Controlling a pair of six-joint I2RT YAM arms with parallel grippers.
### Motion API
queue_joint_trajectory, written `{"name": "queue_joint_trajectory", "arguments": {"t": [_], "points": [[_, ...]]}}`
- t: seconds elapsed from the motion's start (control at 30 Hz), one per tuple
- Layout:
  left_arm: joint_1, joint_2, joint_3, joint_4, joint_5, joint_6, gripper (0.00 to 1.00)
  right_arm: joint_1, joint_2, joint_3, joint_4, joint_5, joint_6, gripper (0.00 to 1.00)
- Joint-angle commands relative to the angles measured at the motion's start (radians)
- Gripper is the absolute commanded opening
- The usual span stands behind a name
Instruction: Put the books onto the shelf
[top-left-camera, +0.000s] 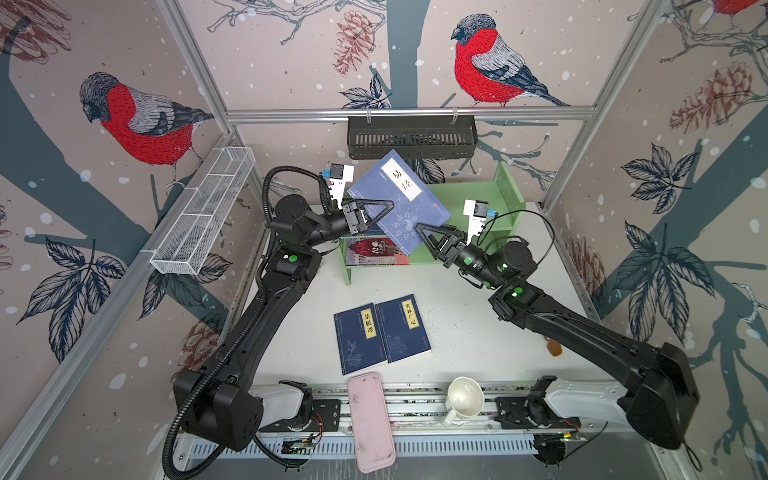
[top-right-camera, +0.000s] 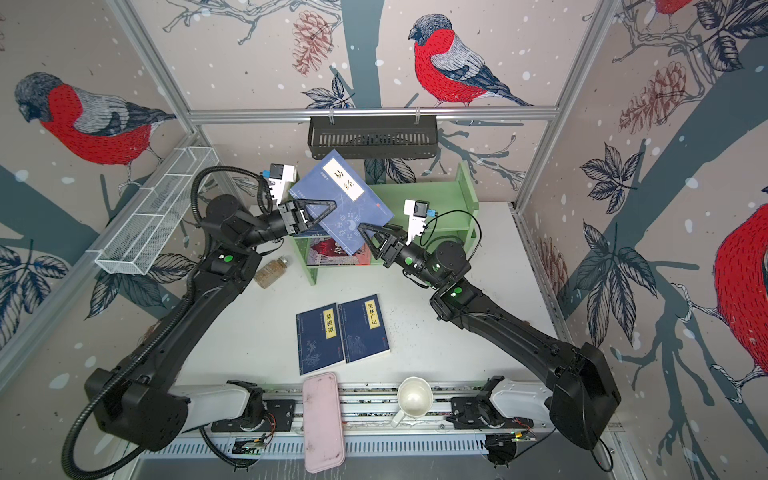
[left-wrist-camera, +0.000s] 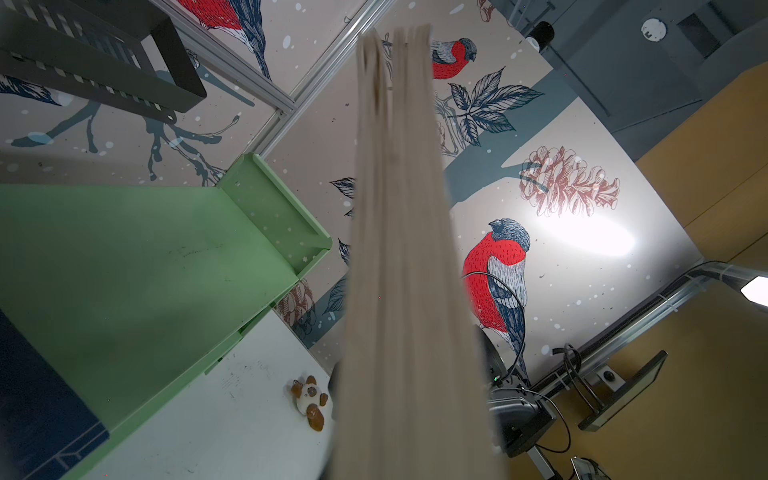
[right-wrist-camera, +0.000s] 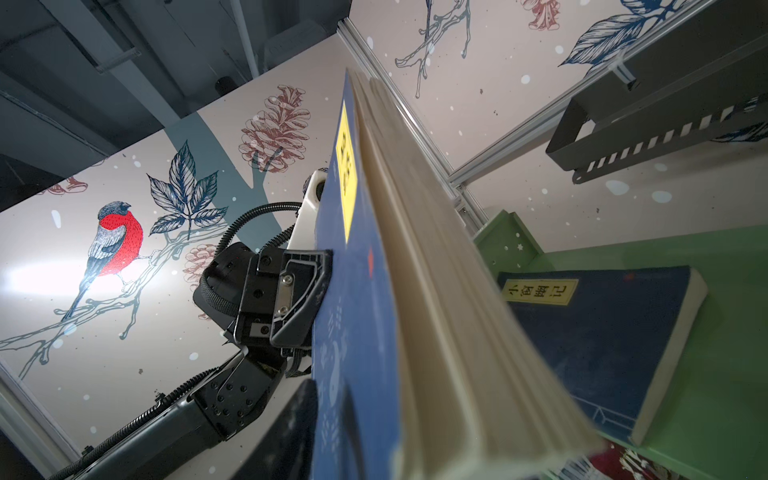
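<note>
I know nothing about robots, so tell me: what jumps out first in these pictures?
A blue book held in mid-air over the green shelf, the left arm's fingers clamped on one edge and the right arm's fingers at its opposite corner. Two navy books lie side by side on the white table in front, and big red-breasted birds cover the walls.

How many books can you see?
5. One blue book is held above the green shelf, two blue books lie side by side on the table, another blue one lies on the shelf's top tier, the red one on its lower tier.
</note>
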Motion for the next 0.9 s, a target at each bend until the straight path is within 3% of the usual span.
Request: {"name": "queue_joint_trajectory", "arguments": {"t": [0.0,0.1,0.3,0.63,0.77,0.87], "points": [[-0.002,-0.014,-0.019,0.12,0.028,-0.032,0.0,-0.013,0.014,0.004,0.125,-0.055,0.032,0.33],[0.0,-0.019,-0.034,0.115,0.027,-0.024,0.0,-0.034,0.043,0.009,0.157,-0.107,0.064,0.27],[-0.001,-0.019,-0.055,0.114,0.019,-0.014,0.01,-0.064,0.062,0.01,0.207,-0.176,0.112,0.04],[0.0,-0.017,-0.059,0.061,0.032,0.061,0.5,-0.105,0.061,0.046,0.15,-0.302,0.123,0.01],[0.0,-0.033,-0.044,-0.036,0.07,0.176,0.7,-0.125,0.049,0.047,0.117,-0.382,0.118,0.01],[0.001,-0.046,-0.003,-0.22,0.054,0.336,0.75,-0.144,0.028,0.043,0.073,-0.415,0.112,0.01]]}}
